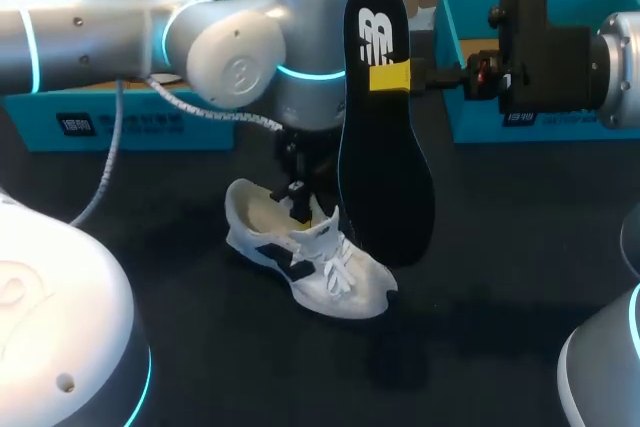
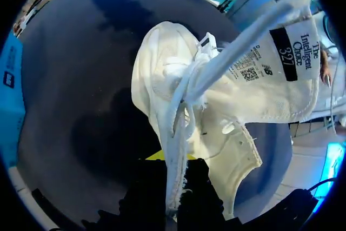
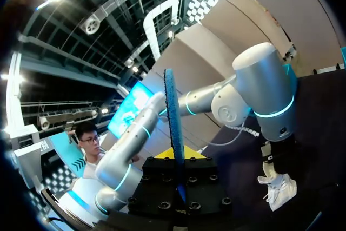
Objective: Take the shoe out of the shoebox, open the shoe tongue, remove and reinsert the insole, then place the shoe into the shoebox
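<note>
My right tool (image 1: 390, 77) is clenching the insole (image 1: 385, 177), holding it upright at 1 o'clock of the shoe (image 1: 340, 277). My left tool (image 1: 297, 205) is gripping the shoe at its opening. The shoe is lying on the worktop (image 1: 480, 277), toe pointing to 4 o'clock.

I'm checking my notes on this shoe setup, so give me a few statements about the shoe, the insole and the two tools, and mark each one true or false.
1. The shoe lies on the table, outside the left box and the right box. True.
2. The insole is inside the shoe. False: the right tool holds it upright in the air beside the shoe.
3. The left tool is shut on the shoe. True.
4. The shoe is black. False: it is white with dark side markings.
</note>
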### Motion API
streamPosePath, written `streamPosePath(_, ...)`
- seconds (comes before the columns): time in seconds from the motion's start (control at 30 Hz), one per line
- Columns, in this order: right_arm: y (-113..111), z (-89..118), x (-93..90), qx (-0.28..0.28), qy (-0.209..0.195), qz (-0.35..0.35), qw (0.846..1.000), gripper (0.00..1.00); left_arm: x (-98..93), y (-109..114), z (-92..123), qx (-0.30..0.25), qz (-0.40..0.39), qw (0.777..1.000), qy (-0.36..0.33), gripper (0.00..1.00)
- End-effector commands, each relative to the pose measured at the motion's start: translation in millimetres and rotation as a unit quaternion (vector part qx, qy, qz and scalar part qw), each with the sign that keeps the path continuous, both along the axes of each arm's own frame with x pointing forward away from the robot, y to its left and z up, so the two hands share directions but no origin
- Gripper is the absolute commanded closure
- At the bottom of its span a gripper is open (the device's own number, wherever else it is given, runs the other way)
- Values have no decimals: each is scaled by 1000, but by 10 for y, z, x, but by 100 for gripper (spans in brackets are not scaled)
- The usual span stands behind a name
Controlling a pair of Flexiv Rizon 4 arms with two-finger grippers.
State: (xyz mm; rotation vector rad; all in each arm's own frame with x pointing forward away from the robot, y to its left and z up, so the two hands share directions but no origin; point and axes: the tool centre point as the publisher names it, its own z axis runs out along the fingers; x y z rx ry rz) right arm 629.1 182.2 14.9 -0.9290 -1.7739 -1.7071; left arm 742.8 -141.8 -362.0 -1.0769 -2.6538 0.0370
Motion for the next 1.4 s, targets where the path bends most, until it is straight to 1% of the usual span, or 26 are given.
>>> streamPosePath(0.03, 23, -2, 8, -1, 1, 0, 1000, 100, 59, -29, 24, 1, -201, 978, 57, 100)
streamPosePath(0.13, 23, -2, 8, -1, 1, 0, 1000, 100, 76, -25, 49, -5, -237, 969, 71, 100)
streamPosePath(0.73, 23, -2, 8, -1, 1, 0, 1000, 100, 76, -25, 49, -5, -237, 969, 71, 100)
streamPosePath(0.8, 23, -2, 8, -1, 1, 0, 1000, 100, 60, -80, 42, 9, -268, 962, 55, 100)
streamPosePath(0.93, 23, -2, 8, -1, 1, 0, 1000, 100, 48, -161, 66, 27, -293, 955, 22, 100)
streamPosePath(1.13, 23, -2, 8, -1, 1, 0, 1000, 100, 37, -292, 80, 50, -309, 950, -9, 100)
streamPosePath(1.4, 23, -2, 8, -1, 1, 0, 1000, 100, 129, -535, 64, 63, -323, 944, -33, 100)
